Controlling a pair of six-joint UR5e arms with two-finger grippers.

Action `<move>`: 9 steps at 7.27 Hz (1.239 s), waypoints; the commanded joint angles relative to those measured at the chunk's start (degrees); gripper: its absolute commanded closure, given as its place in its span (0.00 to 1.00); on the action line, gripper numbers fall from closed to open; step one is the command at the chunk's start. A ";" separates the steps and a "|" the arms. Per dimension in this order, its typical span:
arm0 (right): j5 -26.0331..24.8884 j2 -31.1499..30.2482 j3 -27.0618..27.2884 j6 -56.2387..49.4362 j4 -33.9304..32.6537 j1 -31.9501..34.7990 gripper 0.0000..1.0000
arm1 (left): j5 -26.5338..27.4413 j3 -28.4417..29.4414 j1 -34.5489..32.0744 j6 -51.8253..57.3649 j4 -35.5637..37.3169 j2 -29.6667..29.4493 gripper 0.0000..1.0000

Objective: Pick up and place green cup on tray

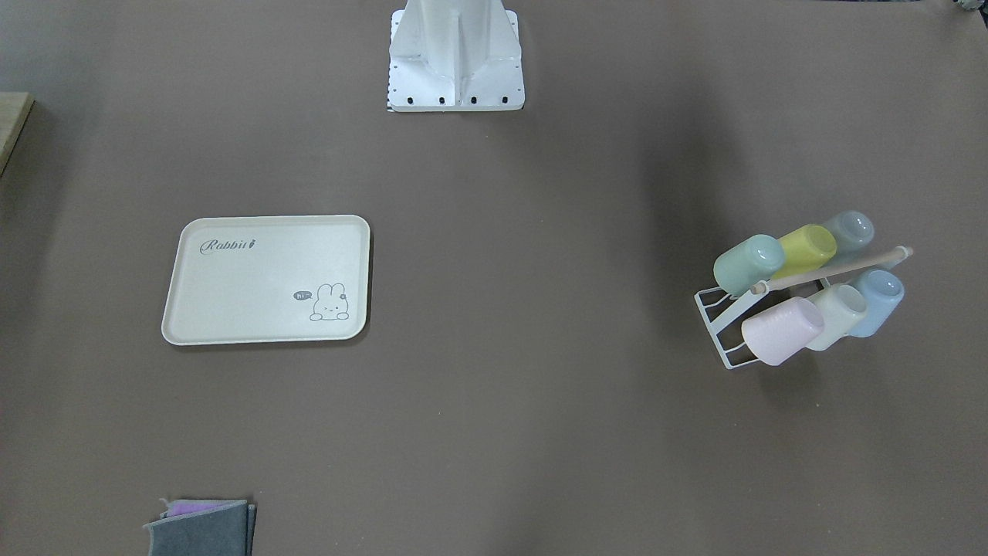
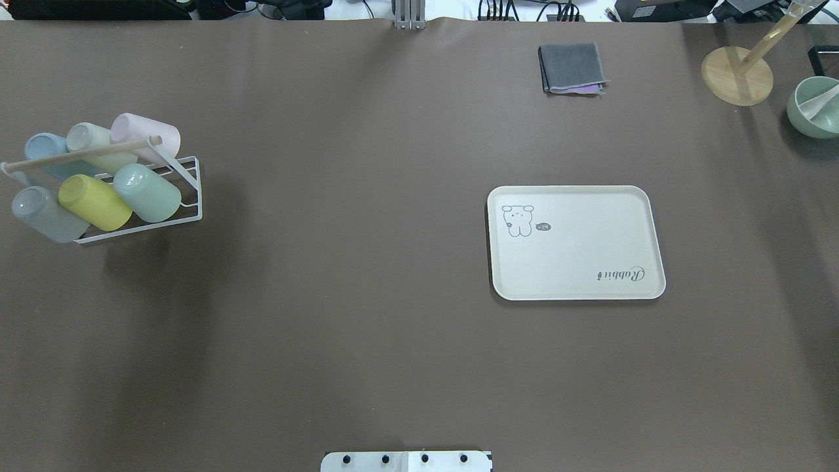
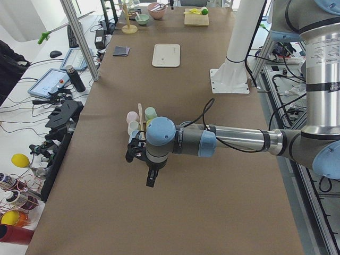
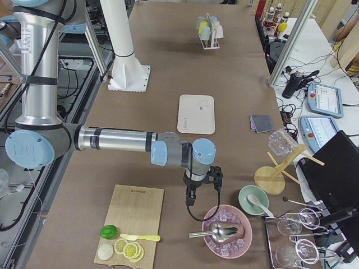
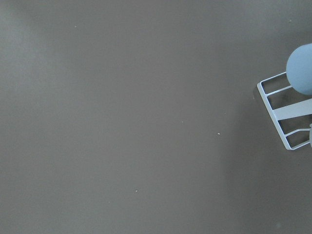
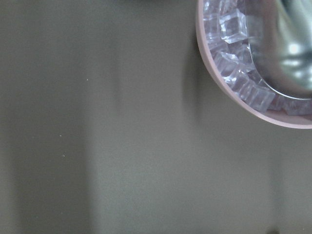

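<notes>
Left gripper (image 3: pixel 152 182): nearest the lens in the left side view, hanging over the surface just beside the rack (image 5: pixel 294 110). Whether its jaws stand apart or together, I cannot tell.
Green cup (image 2: pixel 147 193): lies tilted on the rack, at the end of its row nearest the middle of the surface. It touches the yellow cup (image 2: pixel 95 202) on its other side.
Bar (image 2: pixel 78 153): a wooden rod running above the rack, between the two rows of cups.
Step in hand: judged to be the reach, as no gripper is on the cup yet.
Doing it well: come in from the cup's free side and grip across its body. Draw it out along its own tilt, so the yellow cup is not dragged and the bar is not knocked.
Rack edge: well in from the left end of the surface, so there is ample room on that side.
Tray (image 2: pixel 577 252): flat on the right half, well apart from the rack. Nothing stands on the surface between them in the overhead view.
Setting down: aim inside the raised rim, not on it.
Right gripper (image 4: pixel 189 200): at the far right end, near the ice bowl (image 4: pixel 245 242). Its state cannot be told.
</notes>
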 commanded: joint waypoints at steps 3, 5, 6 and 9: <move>0.74 -0.64 2.93 0.21 0.00 -0.90 0.00 | 2.72 -13.42 7.67 -0.13 16.74 -3.41 0.02; 0.75 -0.73 7.43 0.30 0.00 -0.90 0.00 | 10.51 -18.10 16.82 -7.30 33.48 -14.34 0.02; 1.97 -0.21 7.53 -0.05 0.00 -0.90 0.00 | 10.80 -17.84 18.07 -7.69 42.44 -21.37 0.02; 17.64 0.14 8.15 0.21 0.00 -1.25 0.00 | 11.06 -19.15 26.21 -7.61 47.81 -27.58 0.02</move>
